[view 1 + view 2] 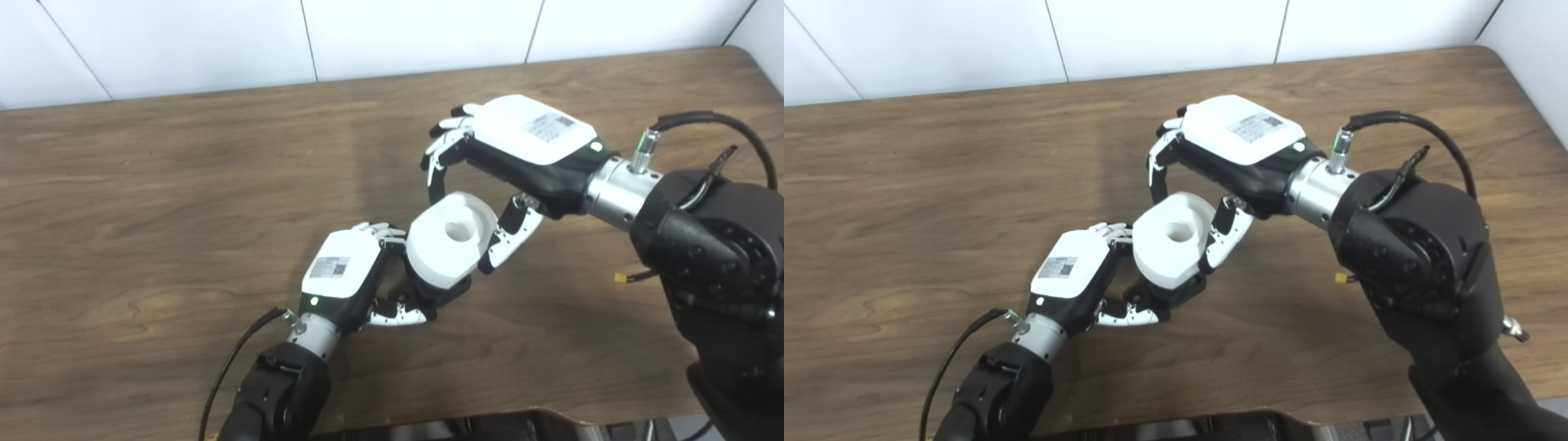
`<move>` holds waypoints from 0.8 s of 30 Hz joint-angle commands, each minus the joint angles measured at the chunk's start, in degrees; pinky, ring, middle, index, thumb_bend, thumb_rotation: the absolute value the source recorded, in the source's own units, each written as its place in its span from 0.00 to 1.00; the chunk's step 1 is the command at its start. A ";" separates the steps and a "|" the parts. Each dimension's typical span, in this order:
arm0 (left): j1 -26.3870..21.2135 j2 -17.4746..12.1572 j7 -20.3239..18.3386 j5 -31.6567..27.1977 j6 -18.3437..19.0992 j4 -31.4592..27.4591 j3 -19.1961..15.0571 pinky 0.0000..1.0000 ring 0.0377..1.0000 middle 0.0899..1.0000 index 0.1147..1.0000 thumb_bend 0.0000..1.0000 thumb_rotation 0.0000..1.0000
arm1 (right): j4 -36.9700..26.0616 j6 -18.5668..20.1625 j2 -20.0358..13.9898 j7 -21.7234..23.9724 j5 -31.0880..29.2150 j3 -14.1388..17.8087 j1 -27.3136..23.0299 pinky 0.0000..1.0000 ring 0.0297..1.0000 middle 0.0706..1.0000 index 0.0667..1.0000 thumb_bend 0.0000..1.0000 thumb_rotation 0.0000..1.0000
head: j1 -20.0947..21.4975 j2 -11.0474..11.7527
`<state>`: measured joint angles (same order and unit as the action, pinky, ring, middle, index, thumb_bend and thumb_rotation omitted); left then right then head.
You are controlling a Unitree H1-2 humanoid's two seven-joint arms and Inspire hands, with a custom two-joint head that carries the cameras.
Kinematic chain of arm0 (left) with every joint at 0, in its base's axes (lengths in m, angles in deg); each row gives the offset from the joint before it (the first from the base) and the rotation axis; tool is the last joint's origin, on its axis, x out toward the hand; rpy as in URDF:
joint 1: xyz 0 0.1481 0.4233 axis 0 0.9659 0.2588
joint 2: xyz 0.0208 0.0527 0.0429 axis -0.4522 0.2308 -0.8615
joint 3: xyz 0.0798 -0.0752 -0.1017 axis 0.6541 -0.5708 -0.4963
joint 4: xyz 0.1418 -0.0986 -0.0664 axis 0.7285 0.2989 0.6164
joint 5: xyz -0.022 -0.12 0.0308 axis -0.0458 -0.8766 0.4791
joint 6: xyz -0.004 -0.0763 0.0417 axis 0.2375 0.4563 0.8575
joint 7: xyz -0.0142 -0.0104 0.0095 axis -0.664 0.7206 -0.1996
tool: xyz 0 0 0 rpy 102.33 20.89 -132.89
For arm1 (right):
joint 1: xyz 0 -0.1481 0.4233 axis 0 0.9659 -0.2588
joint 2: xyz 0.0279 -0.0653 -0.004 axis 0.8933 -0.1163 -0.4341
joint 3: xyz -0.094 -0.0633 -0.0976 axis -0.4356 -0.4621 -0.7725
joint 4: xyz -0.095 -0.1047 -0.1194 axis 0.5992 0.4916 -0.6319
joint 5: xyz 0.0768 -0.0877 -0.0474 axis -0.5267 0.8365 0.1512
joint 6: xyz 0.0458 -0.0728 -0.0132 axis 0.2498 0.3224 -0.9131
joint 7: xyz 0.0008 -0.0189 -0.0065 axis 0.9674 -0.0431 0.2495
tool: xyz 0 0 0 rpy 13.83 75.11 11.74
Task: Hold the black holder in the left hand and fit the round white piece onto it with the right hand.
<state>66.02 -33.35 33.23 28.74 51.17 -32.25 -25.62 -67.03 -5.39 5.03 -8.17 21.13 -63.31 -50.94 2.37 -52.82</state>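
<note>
Two hands meet near the middle of the table (153, 184), and little else lies around them: a small yellow connector (620, 278) on a thin lead, just right of the white piece, beside the right arm. The white piece (450, 237), round with a hole in its face, sits tilted on the holder (444, 290), of which only a dark bit shows beneath it. The left hand (352, 272) is just left of the piece, fingers curled round the holder. The right hand (520, 147) arches over the piece from behind, fingers and thumb spread on either side; whether they touch it I cannot tell.
</note>
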 commanded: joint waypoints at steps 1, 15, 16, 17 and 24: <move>1.29 -1.15 -3.80 2.09 4.14 1.82 -1.07 0.86 0.84 0.75 0.42 0.52 0.05 | -0.30 -1.40 -0.86 0.26 -0.28 0.27 -1.31 0.93 0.90 0.75 0.45 0.52 0.13 | 0.14 -0.04; 1.29 -0.74 -4.29 2.35 4.31 1.61 -1.06 0.86 0.84 0.75 0.42 0.52 0.05 | 1.82 -3.00 -1.11 -1.51 -0.54 -1.25 0.15 0.89 0.90 0.76 0.45 0.52 0.13 | 0.27 -0.15; 1.29 -0.73 -4.31 2.35 4.33 1.61 -1.05 0.86 0.84 0.75 0.42 0.52 0.05 | 1.95 -3.24 -1.06 -1.69 -0.55 -1.28 0.26 0.89 0.90 0.76 0.45 0.52 0.13 | 0.27 -0.15; 1.28 -0.73 -4.23 2.38 4.30 1.66 -1.03 0.86 0.84 0.75 0.42 0.52 0.05 | 2.06 -3.36 -0.91 -1.72 -0.50 -1.35 0.28 0.89 0.90 0.76 0.45 0.52 0.13 | 0.27 -0.14; 1.31 -0.69 -4.18 2.31 4.16 1.64 -0.99 0.86 0.84 0.75 0.42 0.52 0.05 | 2.46 -4.17 0.06 -2.03 -0.43 -1.29 -0.44 0.90 0.91 0.77 0.45 0.52 0.13 | 0.24 -0.10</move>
<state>66.02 -33.00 32.30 29.41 51.94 -32.73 -25.90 -63.69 -8.35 4.74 -8.76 20.65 -65.21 -49.12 2.55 -52.91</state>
